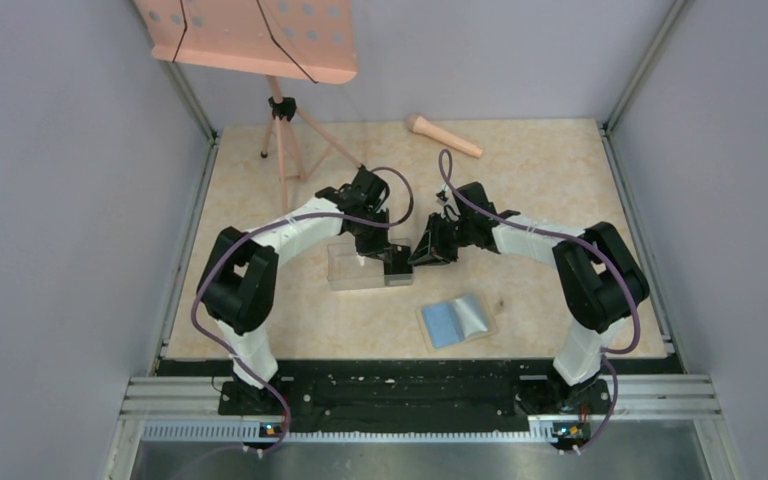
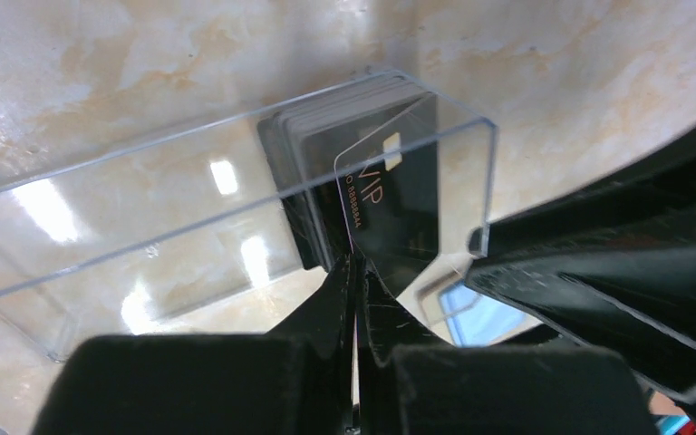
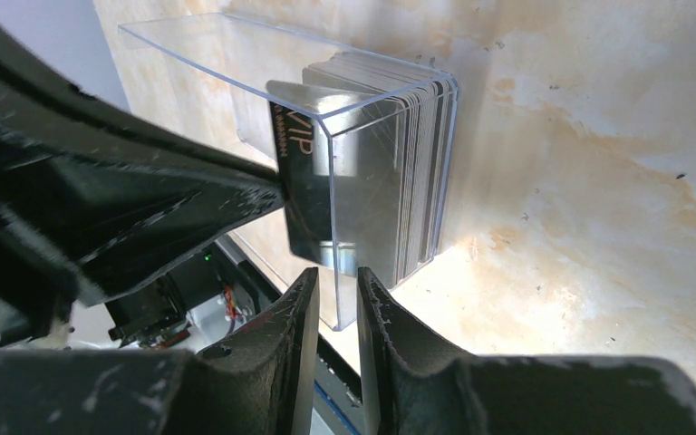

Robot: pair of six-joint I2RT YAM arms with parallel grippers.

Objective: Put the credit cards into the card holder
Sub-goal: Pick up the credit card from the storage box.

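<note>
Top external view: the card holder (image 1: 457,320) lies open on the table (image 1: 540,190), light blue side up, near the front edge and between the two arms. It sits just in front of the box (image 1: 350,270), apart from it, and neither claw touches it.

The cards (image 3: 417,172) stand on edge as a tight stack against one end of the clear box. In the left wrist view the front one, the VIP card (image 2: 390,199), leans out of the stack at a tilt. It is black with a thin gold outline. "VIP" is printed on it in pale gold letters, with a small pale chip square above. A row of digits runs below the letters, too small to read with any certainty. I cannot make out any brand name.

The left claw (image 2: 356,272) is closed on that card's near edge, its fingers pressed together with only the card between them. The right wrist view shows the same grip from the side, with "VIP" readable through the clear wall.

The right claw (image 3: 337,290) is nearly closed, its two fingers set on either side of the box's end wall at the corner beside the stack. It seems to be clamping that wall. From above, both claws meet at the box's right end, tips close together.

Farther back on the table stand a pink music stand (image 1: 250,35) and a pink cone-shaped stick (image 1: 445,135).
</note>
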